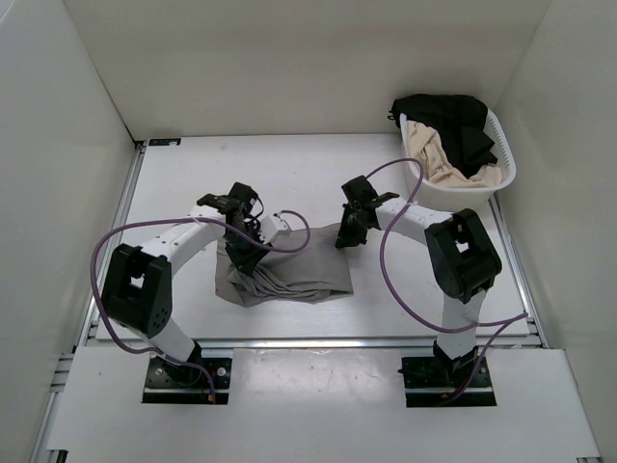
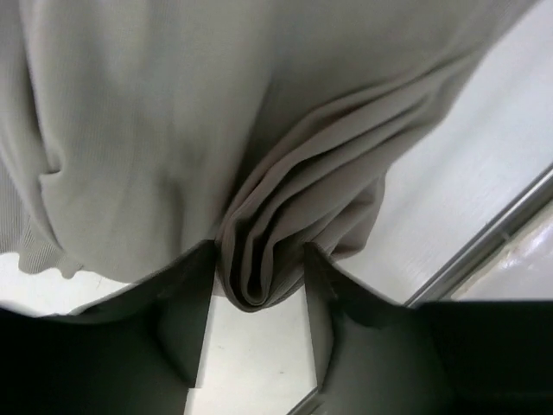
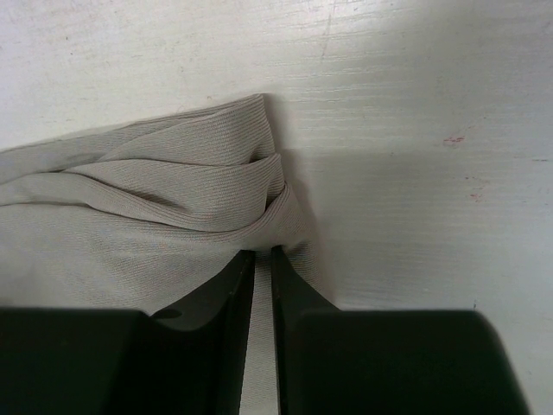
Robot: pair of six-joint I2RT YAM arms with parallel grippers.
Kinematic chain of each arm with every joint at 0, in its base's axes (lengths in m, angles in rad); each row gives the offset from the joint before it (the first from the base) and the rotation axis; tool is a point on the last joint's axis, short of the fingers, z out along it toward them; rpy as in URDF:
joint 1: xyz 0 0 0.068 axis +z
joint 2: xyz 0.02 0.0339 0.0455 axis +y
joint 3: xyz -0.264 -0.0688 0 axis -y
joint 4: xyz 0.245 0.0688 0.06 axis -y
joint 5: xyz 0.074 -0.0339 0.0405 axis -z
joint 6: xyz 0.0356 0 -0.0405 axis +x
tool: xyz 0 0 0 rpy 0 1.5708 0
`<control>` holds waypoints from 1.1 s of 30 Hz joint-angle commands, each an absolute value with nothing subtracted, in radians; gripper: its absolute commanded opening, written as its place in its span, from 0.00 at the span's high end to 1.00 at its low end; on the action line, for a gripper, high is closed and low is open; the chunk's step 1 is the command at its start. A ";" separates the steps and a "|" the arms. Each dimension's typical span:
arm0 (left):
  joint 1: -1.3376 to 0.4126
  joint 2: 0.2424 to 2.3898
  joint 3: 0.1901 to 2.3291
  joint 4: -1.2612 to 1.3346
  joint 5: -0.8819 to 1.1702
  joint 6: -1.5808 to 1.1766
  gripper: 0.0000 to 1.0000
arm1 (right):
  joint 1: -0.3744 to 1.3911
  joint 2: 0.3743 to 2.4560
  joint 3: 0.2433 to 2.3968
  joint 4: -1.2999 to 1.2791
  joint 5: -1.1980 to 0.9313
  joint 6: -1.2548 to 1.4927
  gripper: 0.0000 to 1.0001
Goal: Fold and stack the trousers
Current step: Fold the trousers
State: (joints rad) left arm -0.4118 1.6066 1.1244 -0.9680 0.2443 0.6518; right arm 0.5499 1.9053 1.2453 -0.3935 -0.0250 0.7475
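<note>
The grey trousers (image 1: 301, 275) lie crumpled on the white table between the two arms. My left gripper (image 1: 243, 249) is at their left edge. In the left wrist view the gripper (image 2: 259, 252) holds a thick bunch of folds of the trousers (image 2: 130, 130) between its fingertips, with the jaws fairly wide apart. My right gripper (image 1: 347, 231) is at the trousers' upper right corner. In the right wrist view the gripper (image 3: 263, 252) is nearly closed and pinches the hem of the trousers (image 3: 130, 199) against the table.
A white laundry basket (image 1: 507, 159) stands at the back right, holding black clothes (image 1: 453, 121) and beige clothes (image 1: 439, 159). White walls enclose the table on three sides. A metal rail (image 2: 484, 251) runs along the table edge near the left gripper.
</note>
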 commanded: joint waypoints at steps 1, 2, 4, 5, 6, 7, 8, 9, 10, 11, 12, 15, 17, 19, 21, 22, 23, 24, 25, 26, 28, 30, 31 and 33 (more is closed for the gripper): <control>-0.408 1.588 1.126 -0.913 0.204 0.617 0.51 | 0.546 1.884 1.235 -0.405 -0.012 0.733 0.82; -0.408 1.588 1.117 -0.922 0.204 0.617 0.67 | 0.546 1.884 1.235 -0.405 -0.012 0.733 0.82; -0.408 1.588 1.074 -0.931 0.204 0.617 0.76 | 0.546 1.875 1.226 -0.405 -0.012 0.733 0.82; -0.408 1.571 1.056 -0.931 0.204 0.617 0.79 | 0.546 1.875 1.226 -0.405 -0.012 0.733 0.82; -0.408 1.556 1.027 -0.951 0.204 0.617 0.82 | 0.546 1.875 1.226 -0.405 -0.012 0.733 0.82; -0.408 1.540 1.017 -0.965 0.221 0.635 0.85 | 0.546 1.875 1.226 -0.414 -0.012 0.733 0.82; -0.408 1.501 1.008 -0.979 0.221 0.646 0.86 | 0.546 1.875 1.226 -0.414 -0.012 0.733 0.82; -0.408 1.479 0.999 -0.991 0.232 0.672 0.86 | 0.546 1.875 1.226 -0.414 -0.012 0.733 0.82; -0.408 1.461 0.974 -1.018 0.232 0.687 0.86 | 0.546 1.875 1.226 -0.414 -0.012 0.733 0.82; -0.408 1.424 0.957 -1.029 0.232 0.701 0.86 | 0.546 1.875 1.226 -0.414 -0.012 0.733 0.82; -0.408 1.407 0.937 -1.038 0.241 0.733 0.86 | 0.546 1.885 1.226 -0.414 -0.012 0.733 0.82; -0.408 1.367 0.849 -1.048 0.241 0.770 0.84 | 0.546 1.894 1.226 -0.414 -0.012 0.733 0.82; -0.408 1.367 0.803 -1.048 0.241 0.782 0.72 | 0.546 1.894 1.226 -0.414 -0.012 0.733 0.82; -0.408 1.367 0.793 -1.048 0.250 0.782 0.58 | 0.546 1.894 1.226 -0.414 -0.012 0.733 0.82; -0.408 1.358 0.813 -1.048 0.264 0.782 0.47 | 0.546 1.885 1.235 -0.425 -0.003 0.724 0.74; -0.408 1.358 0.827 -1.048 0.278 0.782 0.42 | 0.546 1.885 1.249 -0.437 -0.003 0.706 0.69; -0.408 1.348 0.868 -1.057 0.287 0.782 0.40 | 0.546 1.861 1.264 -0.457 0.009 0.680 0.58; -0.397 1.338 0.893 -1.069 0.299 0.799 0.40 | 0.546 1.849 1.273 -0.466 0.009 0.666 0.53; -0.397 1.338 0.920 -1.097 0.336 0.820 0.40 | 0.546 1.821 1.273 -0.466 0.020 0.634 0.47; -0.356 1.338 0.984 -1.110 0.362 0.821 0.39 | 0.546 1.806 1.273 -0.480 0.020 0.618 0.41; -0.304 1.338 1.038 -1.120 0.438 0.821 0.37 | 0.546 1.763 1.273 -0.480 -0.003 0.597 0.26; -0.206 1.388 1.057 -1.086 0.474 0.798 0.34 | 0.546 1.750 1.238 -0.448 -0.082 0.597 0.19; -0.180 1.413 1.057 -1.054 0.474 0.775 0.32 | 0.546 1.740 1.238 -0.437 -0.106 0.597 0.17; -0.129 1.474 1.043 -0.958 0.442 0.700 0.31 | 0.546 1.769 1.238 -0.437 -0.130 0.609 0.17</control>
State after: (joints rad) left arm -0.1940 1.4029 1.0504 -1.0451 0.3943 0.7662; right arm 0.5495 1.7790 1.2354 -0.4450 -0.0547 0.6281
